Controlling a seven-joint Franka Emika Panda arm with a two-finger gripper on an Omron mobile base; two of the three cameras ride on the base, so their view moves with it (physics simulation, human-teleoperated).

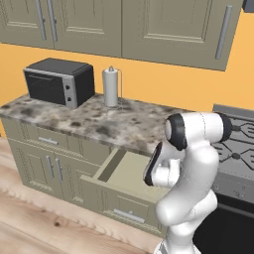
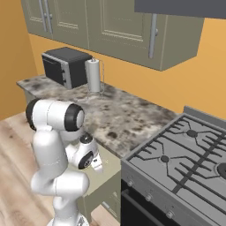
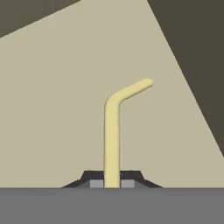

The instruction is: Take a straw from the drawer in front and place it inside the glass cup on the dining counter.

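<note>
The wide olive-grey drawer [image 1: 115, 191] stands pulled open under the stone counter, its pale beige inside [image 3: 52, 113] showing. A pale yellow bendy straw [image 3: 112, 131] rises from between my fingertips [image 3: 96, 183], its short bent end pointing up and right over the drawer floor. My gripper [image 3: 112, 183] is shut on the straw's lower end. In the right base view my gripper [image 2: 98, 167] hangs over the open drawer [image 2: 110, 170]. The glass cup and the dining counter are out of view.
A black toaster oven [image 1: 59, 82] and a paper towel roll [image 1: 111, 87] stand on the speckled counter [image 1: 99, 124]. A stove [image 2: 185, 150] with dark grates sits right of the drawer. Upper cabinets [image 1: 168, 30] hang overhead. Wood floor lies to the left.
</note>
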